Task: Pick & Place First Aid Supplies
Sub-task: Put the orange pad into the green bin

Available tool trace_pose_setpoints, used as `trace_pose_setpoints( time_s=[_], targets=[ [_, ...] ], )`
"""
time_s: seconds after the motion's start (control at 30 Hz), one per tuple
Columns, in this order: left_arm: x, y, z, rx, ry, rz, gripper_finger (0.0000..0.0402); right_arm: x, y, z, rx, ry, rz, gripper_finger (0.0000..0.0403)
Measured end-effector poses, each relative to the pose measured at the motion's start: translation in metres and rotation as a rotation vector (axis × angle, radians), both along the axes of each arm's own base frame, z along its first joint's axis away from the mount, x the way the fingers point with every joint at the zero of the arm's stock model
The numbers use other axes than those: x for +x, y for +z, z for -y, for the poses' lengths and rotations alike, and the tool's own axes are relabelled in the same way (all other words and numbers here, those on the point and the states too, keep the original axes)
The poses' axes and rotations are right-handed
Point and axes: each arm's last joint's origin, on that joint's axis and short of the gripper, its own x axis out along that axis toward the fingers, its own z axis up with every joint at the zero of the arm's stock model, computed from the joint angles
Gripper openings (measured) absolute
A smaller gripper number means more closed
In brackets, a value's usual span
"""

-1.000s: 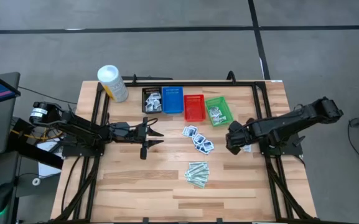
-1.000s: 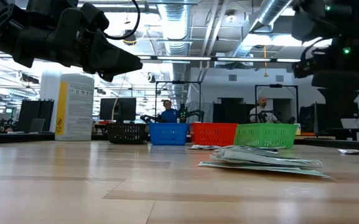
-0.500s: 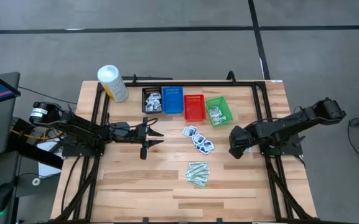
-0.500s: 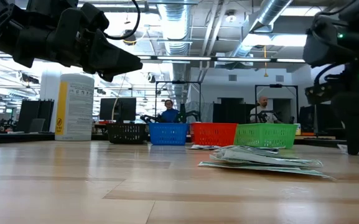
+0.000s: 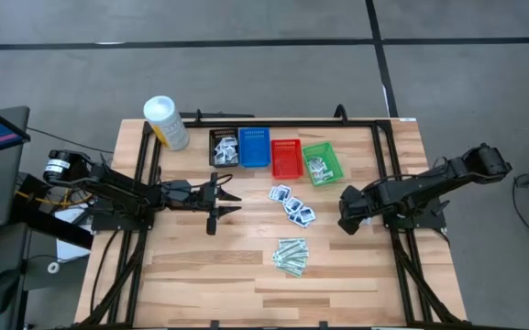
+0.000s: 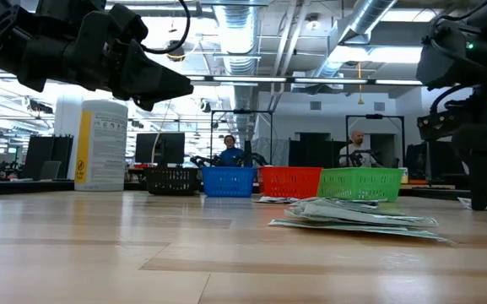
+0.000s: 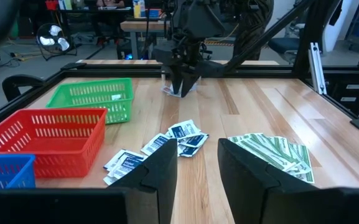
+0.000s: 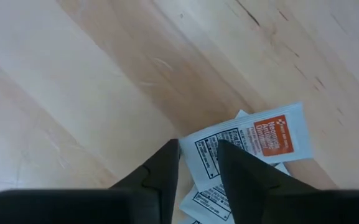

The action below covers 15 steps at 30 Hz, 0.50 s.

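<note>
tub: white, yellow label point(image 5: 166, 122), far left of table point(image 5: 200, 266)
baskets: black point(image 5: 223, 148), blue point(image 5: 254, 148), red point(image 5: 286, 159), green point(image 5: 320, 162), far row
people: two point(image 6: 229, 152) point(image 6: 356, 149), background

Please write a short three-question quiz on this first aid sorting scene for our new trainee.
1. True or false: the green basket already holds packets.
2. Which pile lies nearest the table's front edge: (a) the pale-green strips, (b) the blue-print packets, (c) the red-print packets?
3. The right gripper points down at the ____-print packets.

Key:
1. True; white packets show inside it in the high view.
2. (a).
3. Red; the right wrist view shows them just past its fingers.
</note>
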Motion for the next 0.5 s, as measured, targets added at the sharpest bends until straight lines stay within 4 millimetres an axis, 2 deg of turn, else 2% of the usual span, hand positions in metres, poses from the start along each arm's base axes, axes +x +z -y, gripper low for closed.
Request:
trace_pose_setpoints(
  time_s=[0.33,0.5],
  targets=[
    [0.0,0.0,0.0,0.0,0.0,0.0,0.0116,-0.001,-0.0003,0.0004,-0.01,0.0,-0.009,0.001],
    [0.0,0.0,0.0,0.0,0.0,0.0,0.0116,-0.0003,0.0009,0.0003,-0.011,-0.001,-0.013,0.0005]
  ],
)
